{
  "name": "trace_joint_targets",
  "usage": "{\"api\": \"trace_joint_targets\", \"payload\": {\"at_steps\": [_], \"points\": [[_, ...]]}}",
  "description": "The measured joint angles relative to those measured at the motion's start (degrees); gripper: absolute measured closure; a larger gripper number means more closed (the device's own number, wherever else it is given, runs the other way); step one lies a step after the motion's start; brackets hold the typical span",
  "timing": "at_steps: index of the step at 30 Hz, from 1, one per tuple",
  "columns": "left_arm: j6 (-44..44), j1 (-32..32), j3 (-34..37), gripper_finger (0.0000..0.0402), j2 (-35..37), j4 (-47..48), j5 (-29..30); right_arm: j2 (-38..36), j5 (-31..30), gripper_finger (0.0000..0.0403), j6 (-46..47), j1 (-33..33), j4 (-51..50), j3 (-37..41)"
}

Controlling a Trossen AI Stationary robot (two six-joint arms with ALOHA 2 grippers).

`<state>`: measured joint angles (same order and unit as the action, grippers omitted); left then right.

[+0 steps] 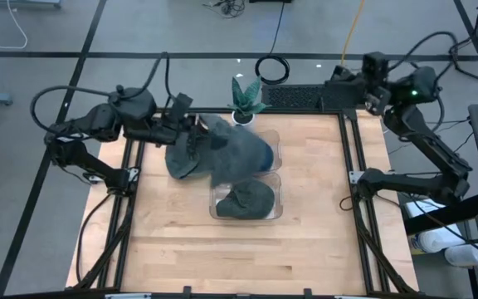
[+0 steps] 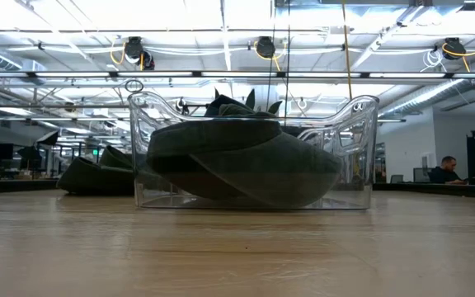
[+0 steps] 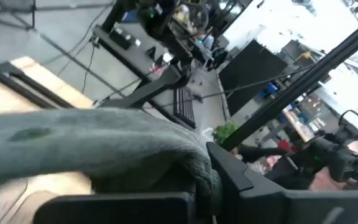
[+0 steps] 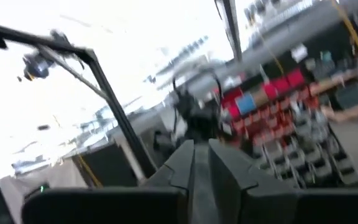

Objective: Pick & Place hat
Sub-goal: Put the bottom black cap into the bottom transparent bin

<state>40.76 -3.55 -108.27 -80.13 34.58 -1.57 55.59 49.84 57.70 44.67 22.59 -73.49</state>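
A grey fabric hat (image 1: 237, 151) spreads over the far compartment of a clear two-part container (image 1: 279, 178), and its left part (image 1: 181, 162) reaches past the container's left wall. My left gripper (image 1: 194, 126) is shut on the hat at its far left edge. A second dark grey hat (image 1: 246, 199) lies in the near compartment and shows through the wall in the low view (image 2: 246, 161). My right gripper (image 4: 196, 158) is shut on nothing, raised at the table's far right corner (image 1: 343, 85). My left gripper pinches the hat between its two fingers at an edge of the fabric (image 3: 194, 165). It comes at it from the table's left side. The cloth (image 3: 92, 143) spreads away from the fingers (image 3: 241, 180) toward the container. Whether the hat's lower part rests on anything, I cannot tell.
A small potted plant (image 1: 246, 98) stands just beyond the container at the far edge. A keyboard (image 1: 295, 97) and a coiled cable (image 1: 272, 68) lie behind the table. Bare wood shows at the near half (image 1: 239, 257) and right side of the table.
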Motion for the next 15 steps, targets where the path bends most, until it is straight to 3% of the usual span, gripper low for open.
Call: {"api": "trace_joint_targets", "payload": {"at_steps": [5, 15], "points": [[0.11, -1.42, 4.97, 0.0383, -0.72, -4.28, 1.89, 0.97, -0.92, 0.0381, 1.67, 2.57, 9.77, 0.0], [3.42, -3.83, 20.72, 0.0383, -0.81, -25.24, 1.61, 1.06, -5.13, 0.0386, -0.23, 4.52, 15.55, 0.0]]}}
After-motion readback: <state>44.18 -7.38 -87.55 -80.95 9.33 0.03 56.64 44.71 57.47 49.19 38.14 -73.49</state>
